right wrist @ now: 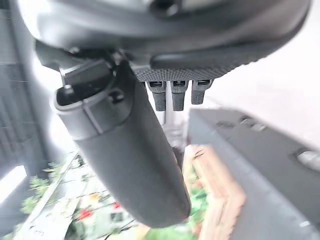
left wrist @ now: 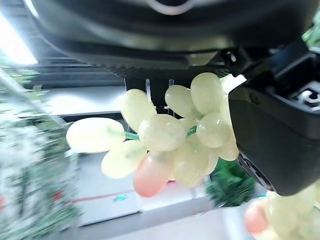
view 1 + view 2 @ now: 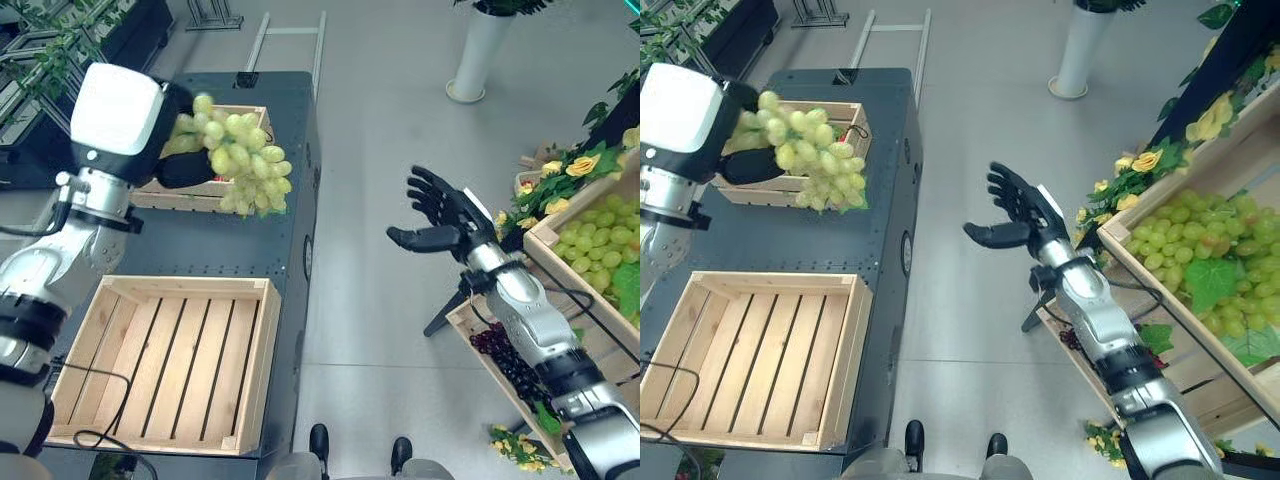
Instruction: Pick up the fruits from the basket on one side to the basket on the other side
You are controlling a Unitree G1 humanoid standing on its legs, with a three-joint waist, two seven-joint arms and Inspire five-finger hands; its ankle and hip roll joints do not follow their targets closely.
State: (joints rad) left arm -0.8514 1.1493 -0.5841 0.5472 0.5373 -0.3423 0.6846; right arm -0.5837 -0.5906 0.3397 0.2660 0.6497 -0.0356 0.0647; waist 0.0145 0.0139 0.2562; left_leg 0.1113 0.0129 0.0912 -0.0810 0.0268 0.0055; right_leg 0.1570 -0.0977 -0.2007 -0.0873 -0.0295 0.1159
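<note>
Left hand (image 3: 185,165) grips grape bunch (image 3: 245,165) above far crate (image 3: 170,192) on counter (image 3: 285,250); right hand (image 3: 440,215) open, w/ fingers spread, empty.

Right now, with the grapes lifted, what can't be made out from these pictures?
- Far crate: its contents, hidden by the grape bunch and the left hand in both eye views.
- Left hand's grip: its fingers are largely hidden behind the grapes.
- Near crate: its near corner is cut off by the right eye view's edge.
- Right hand: the background in its wrist view is blurred.
</note>
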